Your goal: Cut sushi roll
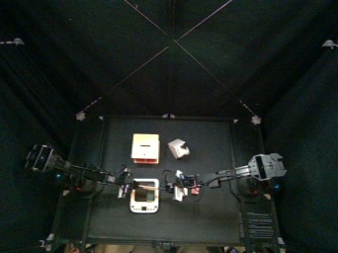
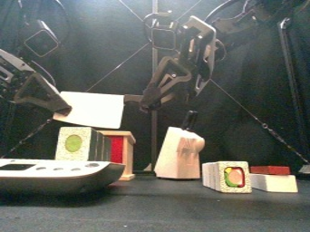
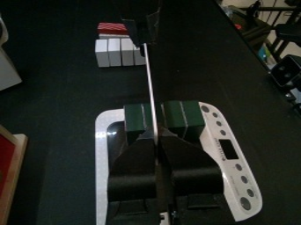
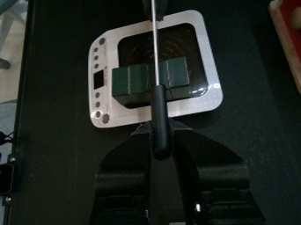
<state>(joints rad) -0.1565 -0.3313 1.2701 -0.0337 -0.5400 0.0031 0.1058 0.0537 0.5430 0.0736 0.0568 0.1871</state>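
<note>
- The sushi roll [image 4: 135, 77] sits in the middle of the white board [image 4: 194, 35], which is at the near edge of the table, a bit left of centre.
- The key relation is that the knife [image 4: 157, 53] hangs right over the roll. Both wrist views see it edge-on as a thin line crossing the roll's middle. The roll's long axis runs near-to-far and the blade runs left-to-right, so they look square to each other. A straight drop should halve it.
- From the front, the pale blade is clearly up in the air, well apart from the board [image 2: 49, 177]. I'd say the cut hasn't started.
- The right gripper [image 4: 159, 154] looks clamped on the knife's dark handle.
- The left gripper [image 3: 156, 149] seems pinched around the blade's other end, with the jaws tight on either side of it. I'm not 100% sure it's really gripping rather than just steadying.
- Both arms are about equally near the roll, one on each side of the board.
- Hard to make out:
  - In the left wrist view the roll [image 3: 182, 116] shows as two green lumps either side of the blade. I can't tell if it's already split or if the blade just hides the middle.
  - From the front the roll shows above the board's rim, but nearly end-on.
  - From the top it's too tiny to read.
- The white-and-orange box [image 2: 91, 145], the little white block [image 2: 182, 152] and some spare sushi pieces [image 2: 230, 177] sit farther back or to the right, out of the way.
</note>
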